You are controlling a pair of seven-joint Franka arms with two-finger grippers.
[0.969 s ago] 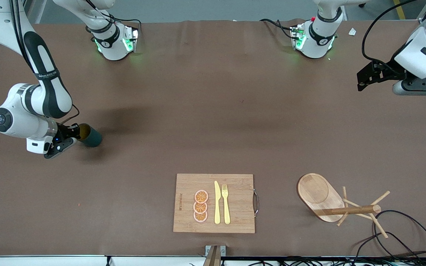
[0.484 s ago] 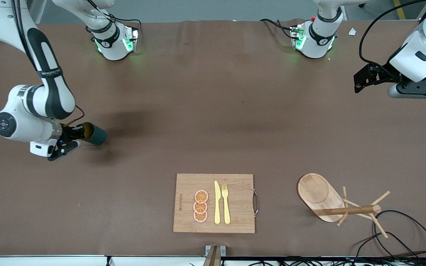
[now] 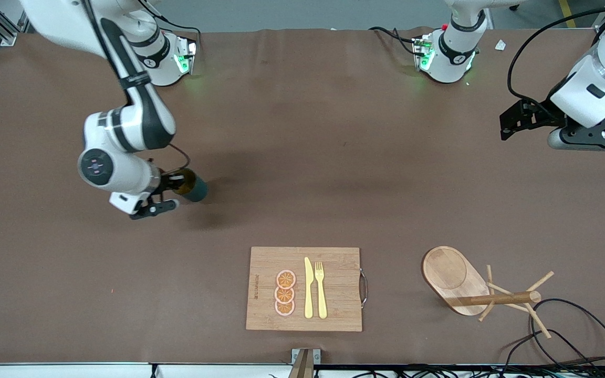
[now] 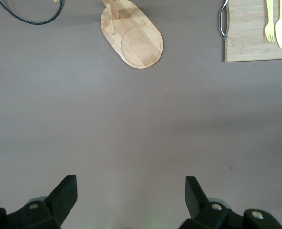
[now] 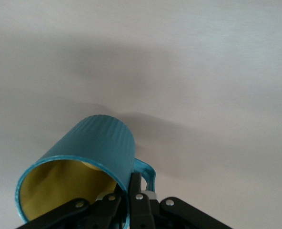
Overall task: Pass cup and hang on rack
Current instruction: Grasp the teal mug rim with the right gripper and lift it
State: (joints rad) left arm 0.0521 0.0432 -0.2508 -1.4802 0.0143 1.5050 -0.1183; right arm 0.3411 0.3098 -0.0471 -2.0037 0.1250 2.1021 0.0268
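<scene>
Your right gripper [image 3: 168,185], at centre-left of the front frame, has its fingers [image 5: 134,193] clenched on the rim wall of the cup [image 3: 191,185] beside its small handle, one finger inside the yellowish bore and one on the ribbed teal outside. The cup hangs tilted, mouth toward the wrist, above bare table [image 3: 302,157]. To pass it well, carry it toward mid-table with the closed bottom and ribbed side presented to the other arm, and keep the grip firm until the receiving fingers have closed. Your left gripper [image 3: 512,119], at the upper right edge of the front frame, waits over the table with its fingers [image 4: 65,195] spread wide and nothing between them. The rack [image 3: 470,286] stands at lower right, pole leaning toward the frame edge, pegs splayed, with black cables [image 3: 570,325] just beside it. The cutting board [image 3: 334,289], bearing a knife [image 3: 308,289], a fork [image 3: 321,289] and orange slices [image 3: 285,293], lies at lower centre, probably clear of the handover.
</scene>
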